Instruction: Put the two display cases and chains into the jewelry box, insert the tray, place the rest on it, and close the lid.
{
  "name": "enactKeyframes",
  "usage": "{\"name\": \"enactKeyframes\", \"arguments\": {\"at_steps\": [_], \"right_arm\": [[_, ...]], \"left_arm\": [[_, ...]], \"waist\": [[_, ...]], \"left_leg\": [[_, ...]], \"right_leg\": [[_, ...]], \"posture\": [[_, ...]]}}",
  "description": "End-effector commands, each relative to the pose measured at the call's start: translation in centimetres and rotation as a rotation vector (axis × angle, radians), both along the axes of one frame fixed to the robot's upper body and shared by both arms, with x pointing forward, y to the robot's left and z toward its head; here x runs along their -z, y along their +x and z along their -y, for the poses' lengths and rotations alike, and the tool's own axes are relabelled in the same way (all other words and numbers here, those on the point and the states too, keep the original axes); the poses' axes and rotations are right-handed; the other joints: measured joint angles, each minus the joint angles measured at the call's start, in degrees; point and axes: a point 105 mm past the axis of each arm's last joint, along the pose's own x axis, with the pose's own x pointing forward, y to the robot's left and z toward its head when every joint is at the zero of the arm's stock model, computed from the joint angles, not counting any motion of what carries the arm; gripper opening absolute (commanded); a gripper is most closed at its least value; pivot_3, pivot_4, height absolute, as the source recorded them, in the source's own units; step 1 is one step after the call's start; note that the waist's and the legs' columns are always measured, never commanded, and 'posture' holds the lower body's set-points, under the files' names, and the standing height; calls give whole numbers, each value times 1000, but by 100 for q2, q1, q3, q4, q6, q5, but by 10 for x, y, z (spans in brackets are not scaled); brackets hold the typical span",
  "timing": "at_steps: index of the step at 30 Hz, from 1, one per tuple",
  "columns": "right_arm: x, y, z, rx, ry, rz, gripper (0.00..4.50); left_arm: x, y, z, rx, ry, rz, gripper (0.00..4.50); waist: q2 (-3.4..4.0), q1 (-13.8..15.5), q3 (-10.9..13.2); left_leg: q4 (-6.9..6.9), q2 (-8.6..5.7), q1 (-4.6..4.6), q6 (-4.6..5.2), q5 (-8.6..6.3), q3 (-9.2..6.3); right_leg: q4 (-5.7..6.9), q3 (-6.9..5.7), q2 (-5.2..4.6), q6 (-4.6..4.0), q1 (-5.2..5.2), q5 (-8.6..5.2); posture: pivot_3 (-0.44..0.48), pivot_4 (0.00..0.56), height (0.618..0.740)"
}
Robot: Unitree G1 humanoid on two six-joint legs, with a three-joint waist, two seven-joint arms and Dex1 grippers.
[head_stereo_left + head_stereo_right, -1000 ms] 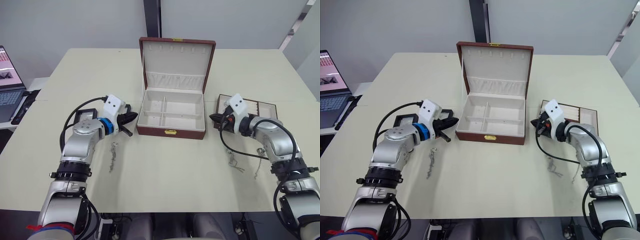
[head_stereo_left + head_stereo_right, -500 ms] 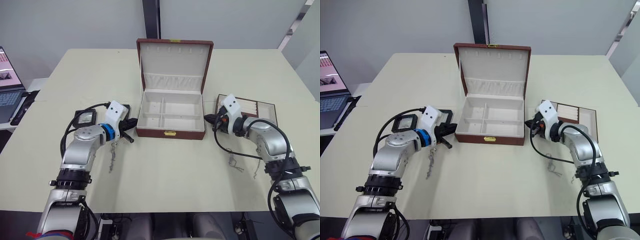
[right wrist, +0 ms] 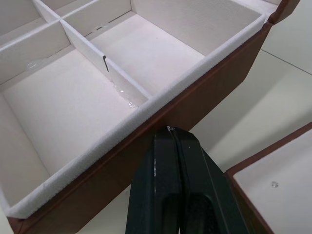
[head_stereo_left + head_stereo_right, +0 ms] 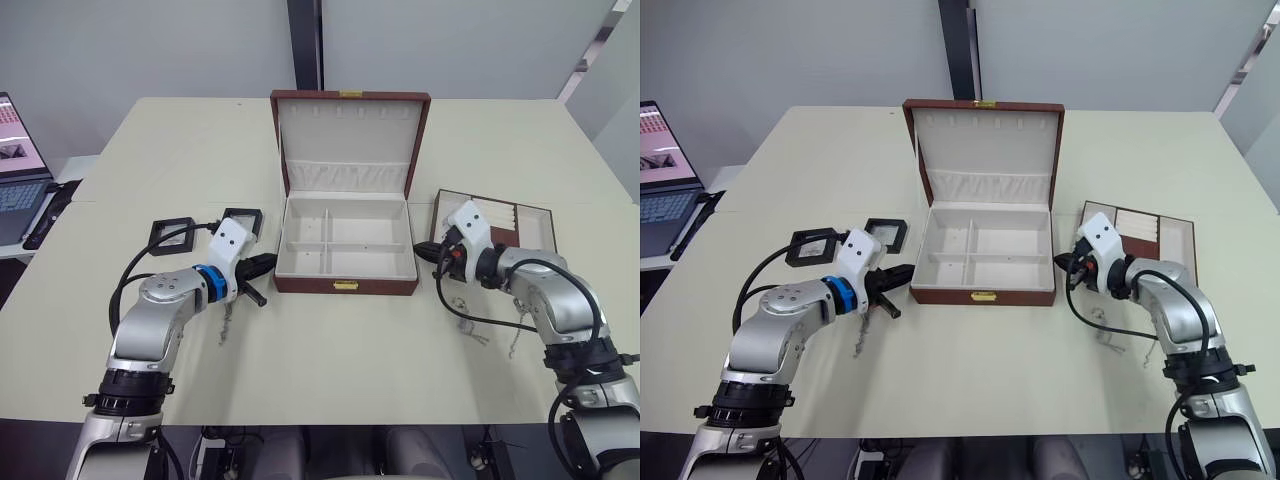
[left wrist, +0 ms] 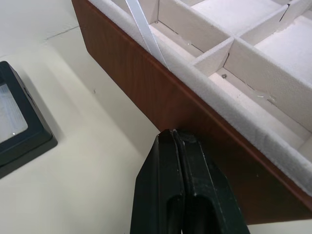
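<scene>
Beside the jewelry box (image 4: 346,250), both grippers pinch closed.

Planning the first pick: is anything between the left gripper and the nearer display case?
Nothing visible stands between them. The left gripper, fingers shut, sits by the jewelry box; the nearer display case lies just beyond it on open table.

My jewelry box (image 4: 345,273) looks like dark red wood with a soft cream cloth lining. My left claw (image 5: 181,146) is smooth black plastic. The display case (image 5: 14,126) has a matt black frame. The counter (image 4: 330,360) is matt cream.
</scene>
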Motion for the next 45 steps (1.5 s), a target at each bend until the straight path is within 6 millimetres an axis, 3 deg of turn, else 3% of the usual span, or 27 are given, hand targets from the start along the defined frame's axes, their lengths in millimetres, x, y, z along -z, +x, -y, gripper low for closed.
{"name": "enactKeyframes", "arguments": {"at_steps": [1,7,14,20,24,31,33,36,45], "right_arm": [[-5,-15,-26,-127,52,-3,11],[-5,-13,-26,-121,53,-3,11],[-6,-8,-12,-81,39,8,11],[-10,-7,6,-40,32,23,11],[-18,-13,23,-44,64,34,11],[-30,-22,65,-34,71,71,11],[-34,-23,80,-16,66,78,0],[-41,-30,108,-3,49,72,566],[-37,-55,193,108,-63,-31,3094]], "left_arm": [[-4,-15,24,113,-37,-3,0],[-6,-13,19,93,-27,-2,0],[-9,-8,5,48,-10,13,0],[-17,-2,-21,-27,11,38,0],[-30,-4,-49,-86,4,60,0],[-52,-26,-100,-139,4,67,0],[-57,-34,-114,-158,13,66,383],[-60,-47,-145,-209,66,38,1154],[-62,-81,-212,-349,191,-41,3903]], "waist": [[0,-1,0],[-1,-4,0],[-1,-14,0],[-1,-14,0],[-2,5,0],[-2,-2,1],[-2,2,1],[-2,3,2],[0,-8,3]], "left_leg": [[0,1,1,4,-2,-1],[-1,0,9,8,-4,1],[-1,1,10,8,-5,1],[-2,2,10,8,-5,0],[-2,1,8,9,-5,-1],[-4,2,9,10,-6,-1],[-5,2,9,11,-6,-1],[-6,2,10,11,-6,-1],[-11,4,16,13,-8,7]], "right_leg": [[0,-1,0,0,1,0],[0,1,1,0,8,0],[0,1,2,0,8,0],[0,0,3,0,6,0],[-2,-1,2,0,6,0],[-4,-1,1,0,7,0],[-6,-1,1,0,7,0],[-6,-2,1,0,6,0],[-9,1,0,0,8,0]], "posture": [[0,150,740],[0,150,740],[0,150,740],[0,150,740],[0,150,740],[0,150,740],[0,150,740],[0,150,740],[0,150,740]]}}
